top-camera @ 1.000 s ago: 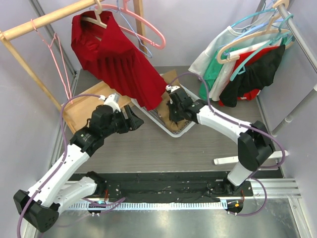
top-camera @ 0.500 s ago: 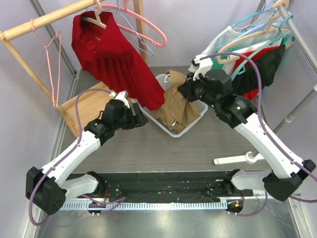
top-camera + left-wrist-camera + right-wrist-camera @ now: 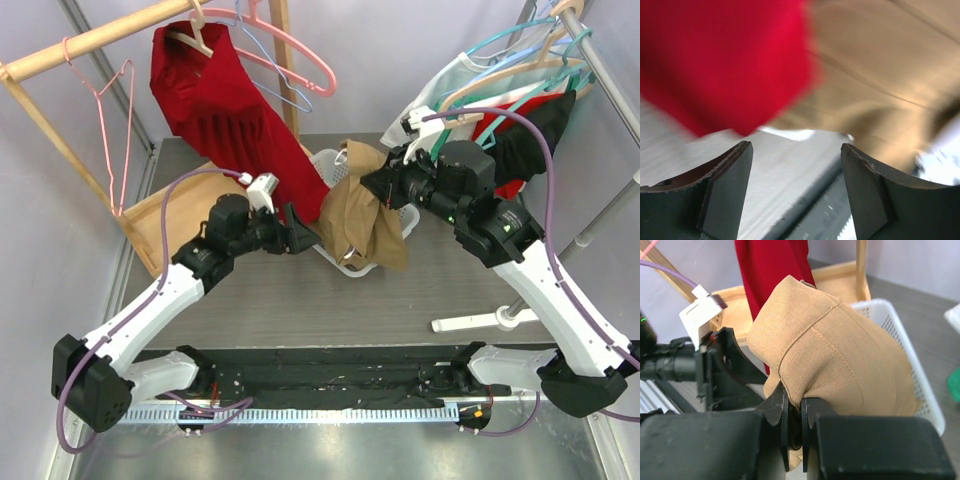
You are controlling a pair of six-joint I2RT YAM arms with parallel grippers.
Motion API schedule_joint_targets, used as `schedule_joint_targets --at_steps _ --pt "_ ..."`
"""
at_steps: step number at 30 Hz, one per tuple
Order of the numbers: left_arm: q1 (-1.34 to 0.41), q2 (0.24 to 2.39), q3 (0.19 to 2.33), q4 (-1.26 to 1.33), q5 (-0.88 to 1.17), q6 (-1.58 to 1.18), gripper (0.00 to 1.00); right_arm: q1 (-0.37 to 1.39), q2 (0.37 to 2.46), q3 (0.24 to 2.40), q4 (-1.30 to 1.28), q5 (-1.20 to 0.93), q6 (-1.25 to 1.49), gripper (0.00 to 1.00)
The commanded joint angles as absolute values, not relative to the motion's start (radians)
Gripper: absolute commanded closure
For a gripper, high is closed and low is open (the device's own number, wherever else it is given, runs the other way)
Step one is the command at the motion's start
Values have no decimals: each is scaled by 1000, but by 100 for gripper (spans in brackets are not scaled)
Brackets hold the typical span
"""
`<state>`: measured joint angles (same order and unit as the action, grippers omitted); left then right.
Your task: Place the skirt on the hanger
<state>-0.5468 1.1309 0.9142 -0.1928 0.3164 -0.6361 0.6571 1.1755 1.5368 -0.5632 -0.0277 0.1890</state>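
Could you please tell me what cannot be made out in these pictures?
Top view: the hanging tan skirt covers the inside of the white basket.
Left wrist view: red dress and skirt are blurred, seams unreadable.
Right wrist view: skirt folds hide how much cloth the right claw pinches.

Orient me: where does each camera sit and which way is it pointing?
Top external: above and behind the robot, looking down; left gripper and right gripper show.
Left wrist: on left arm, facing red garment and skirt past open fingers.
Right wrist: on right arm, facing white basket; fingers shut on skirt.
Shared: all see the skirt.
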Motion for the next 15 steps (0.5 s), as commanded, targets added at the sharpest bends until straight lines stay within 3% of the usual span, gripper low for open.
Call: schedule_joint_targets --at_steps 1,10,12,13,15 --pt "-664 1086 813 71 462 -669 23 653 1167 1497 -476 -29 311 99" --pt "-799 1183 765 273 250 -736 23 653 1181 1496 -463 -21 357 99" --pt "-805 1207 808 186 134 -733 32 653 1175 1494 -465 -26 359 99" --pt "-810 1210 824 158 103 -717 44 652 1174 1493 -466 -26 360 99" --pt "-810 1210 860 79 -10 -707 58 653 1158 1493 -472 -23 360 99"
